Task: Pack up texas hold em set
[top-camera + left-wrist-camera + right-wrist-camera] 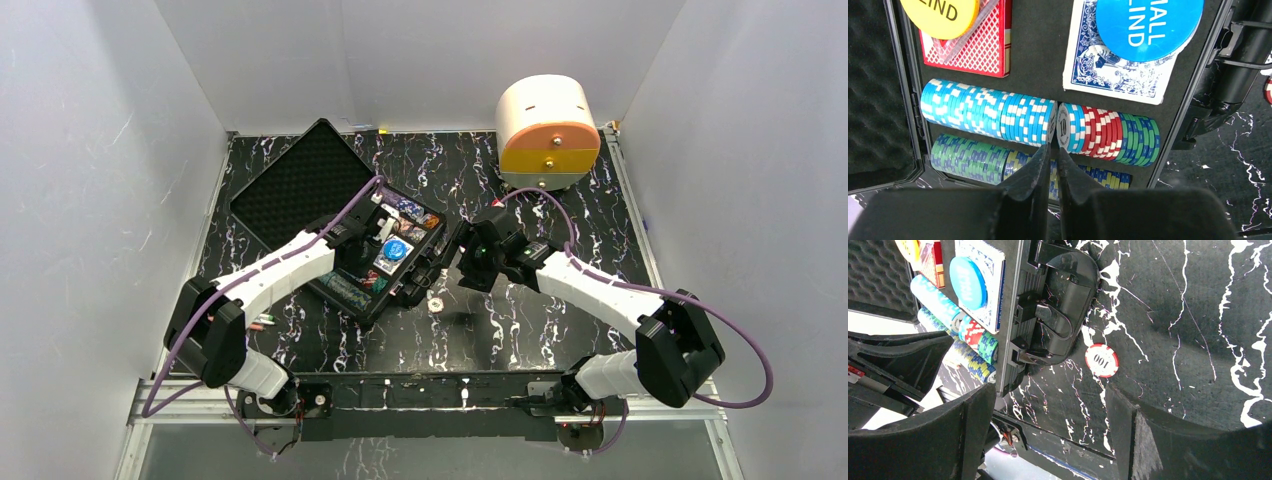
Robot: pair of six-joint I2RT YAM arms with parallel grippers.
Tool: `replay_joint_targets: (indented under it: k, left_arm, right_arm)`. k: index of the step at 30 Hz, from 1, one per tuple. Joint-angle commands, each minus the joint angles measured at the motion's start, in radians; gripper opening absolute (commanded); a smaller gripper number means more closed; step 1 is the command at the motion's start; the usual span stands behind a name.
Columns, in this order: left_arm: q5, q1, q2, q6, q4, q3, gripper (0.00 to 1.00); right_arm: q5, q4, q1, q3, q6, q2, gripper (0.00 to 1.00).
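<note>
Texas hold em set point(395, 250) is laid open in its black case point(1038, 60), so I'll place everything off that case. Off its left side the foam lid point(295, 185) is folded flat back. Over the chip rows point(988, 112) inside the case, the left gripper point(1054, 148) has its fingers pinched nearly together with nothing visible between them. Its tips sit right beside the white 10 chip point(1063, 127), so I'd lift straight up to avoid dragging the row. Just off the case's right side, by the handle point(1068, 300), one red 100 chip point(1101, 360) lies flat on the table point(1198, 340). The right gripper point(1048, 390) hangs over it, spread wide and empty. Flat chip, so imo go low, straddle its middle, and stay clear of that handle.
</note>
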Motion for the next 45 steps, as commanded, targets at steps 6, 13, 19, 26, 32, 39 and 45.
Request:
replay_joint_targets:
  k: [6, 13, 19, 26, 32, 39, 45]
  left_arm:
    - [0.031, 0.003, -0.025, -0.019, 0.012, 0.016, 0.04]
    - [0.009, 0.003, -0.092, -0.088, 0.044, 0.04, 0.1]
    - [-0.055, 0.003, -0.268, -0.179, 0.155, 0.005, 0.29]
    - [-0.142, 0.002, -0.488, -0.216, 0.293, -0.058, 0.49]
    - [-0.214, 0.002, -0.609, -0.234, 0.348, -0.093, 0.64]
    - [-0.266, 0.003, -0.684, -0.254, 0.383, -0.129, 0.73]
    - [-0.272, 0.003, -0.675, -0.259, 0.361, -0.122, 0.73]
  right_arm:
    - [-0.006, 0.008, -0.003, 0.008, 0.009, 0.001, 0.87]
    - [0.05, -0.078, -0.001, 0.063, -0.123, 0.076, 0.83]
    - [0.166, -0.244, 0.086, 0.217, -0.248, 0.248, 0.83]
    - [0.274, -0.354, 0.198, 0.377, -0.31, 0.402, 0.79]
    - [0.269, -0.379, 0.238, 0.437, -0.349, 0.515, 0.73]
    - [0.272, -0.404, 0.255, 0.471, -0.361, 0.574, 0.67]
    - [0.258, -0.397, 0.255, 0.452, -0.356, 0.594, 0.55]
